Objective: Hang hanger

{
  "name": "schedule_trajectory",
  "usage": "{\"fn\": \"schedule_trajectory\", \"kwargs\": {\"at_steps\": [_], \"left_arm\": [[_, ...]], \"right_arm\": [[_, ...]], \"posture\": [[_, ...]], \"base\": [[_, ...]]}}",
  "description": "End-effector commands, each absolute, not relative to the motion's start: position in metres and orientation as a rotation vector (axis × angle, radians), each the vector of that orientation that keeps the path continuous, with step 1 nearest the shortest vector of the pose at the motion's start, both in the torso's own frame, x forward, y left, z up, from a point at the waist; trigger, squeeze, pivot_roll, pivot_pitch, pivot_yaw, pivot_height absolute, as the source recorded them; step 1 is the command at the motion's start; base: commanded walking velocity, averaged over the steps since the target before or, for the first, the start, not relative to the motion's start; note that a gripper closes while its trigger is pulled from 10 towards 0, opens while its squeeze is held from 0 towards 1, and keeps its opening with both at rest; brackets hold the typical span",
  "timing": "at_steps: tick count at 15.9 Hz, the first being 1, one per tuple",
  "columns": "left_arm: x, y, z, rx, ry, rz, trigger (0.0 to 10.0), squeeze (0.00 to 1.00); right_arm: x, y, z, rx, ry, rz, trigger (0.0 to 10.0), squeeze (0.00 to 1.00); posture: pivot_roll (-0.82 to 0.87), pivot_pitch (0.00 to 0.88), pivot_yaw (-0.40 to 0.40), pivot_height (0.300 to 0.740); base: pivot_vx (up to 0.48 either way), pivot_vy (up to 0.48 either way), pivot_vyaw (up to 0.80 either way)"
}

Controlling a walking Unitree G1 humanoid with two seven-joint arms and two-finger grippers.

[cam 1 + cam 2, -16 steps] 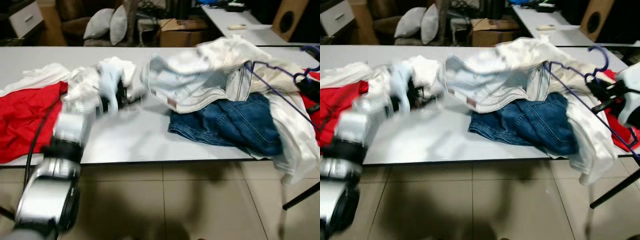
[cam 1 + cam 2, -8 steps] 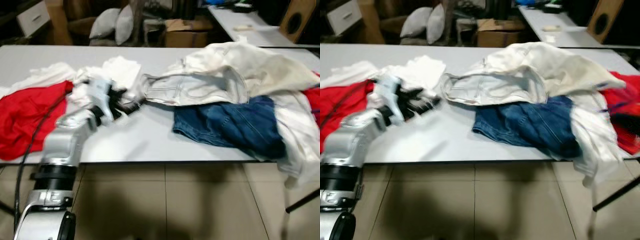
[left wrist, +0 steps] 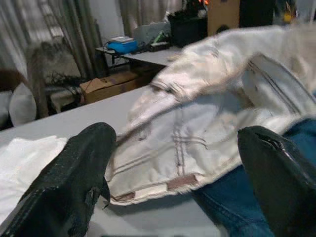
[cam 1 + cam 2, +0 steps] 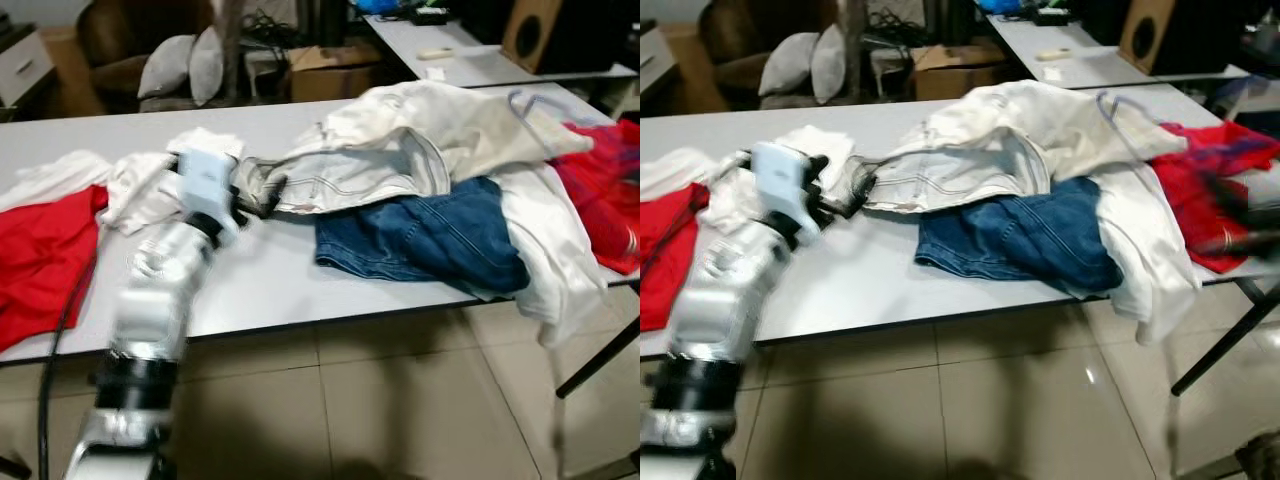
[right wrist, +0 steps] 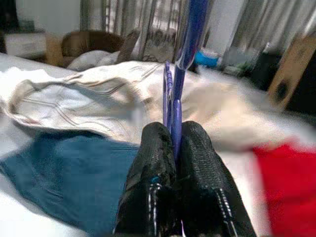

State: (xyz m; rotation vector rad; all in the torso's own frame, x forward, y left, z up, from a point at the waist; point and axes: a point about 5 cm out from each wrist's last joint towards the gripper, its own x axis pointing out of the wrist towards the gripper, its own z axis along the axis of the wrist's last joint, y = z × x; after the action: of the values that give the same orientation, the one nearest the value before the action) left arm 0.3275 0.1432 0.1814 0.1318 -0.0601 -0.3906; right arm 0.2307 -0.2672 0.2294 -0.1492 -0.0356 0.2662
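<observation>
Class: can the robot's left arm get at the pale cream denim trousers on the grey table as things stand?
Probably yes. The left end effector is open and points at the pale cream denim trousers, whose near waistband edge lies just ahead on the grey table, with nothing between. The crumpled white cloth sits off to one side.

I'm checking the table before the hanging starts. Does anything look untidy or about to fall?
Yes. Clothes lie in a loose heap on the table, and a white garment droops over its front edge. The right gripper pinches a blue hanger.
</observation>
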Motion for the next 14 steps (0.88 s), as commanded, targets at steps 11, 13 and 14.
{"fn": "schedule_trajectory", "kwargs": {"at_steps": [11, 13, 14], "left_arm": [[0.306, 0.163, 0.167, 0.158, -0.033, -0.24, 10.0, 0.0], [0.305, 0.167, 0.166, 0.159, -0.032, -0.22, 10.0, 0.0], [0.305, 0.17, 0.165, 0.151, -0.028, -0.199, 10.0, 0.0]], "right_arm": [[0.249, -0.165, 0.165, 0.015, 0.031, 0.235, 10.0, 0.0], [0.25, -0.165, 0.164, 0.0, 0.026, 0.221, 10.0, 0.0], [0.253, -0.164, 0.164, -0.025, 0.023, 0.214, 10.0, 0.0]], "posture": [[-0.1, 0.0, 0.014, 0.74], [-0.09, 0.0, 0.011, 0.74], [-0.09, 0.0, 0.009, 0.74]], "base": [[0.0, 0.471, 0.0], [0.0, 0.48, 0.0], [0.0, 0.48, 0.0]]}}
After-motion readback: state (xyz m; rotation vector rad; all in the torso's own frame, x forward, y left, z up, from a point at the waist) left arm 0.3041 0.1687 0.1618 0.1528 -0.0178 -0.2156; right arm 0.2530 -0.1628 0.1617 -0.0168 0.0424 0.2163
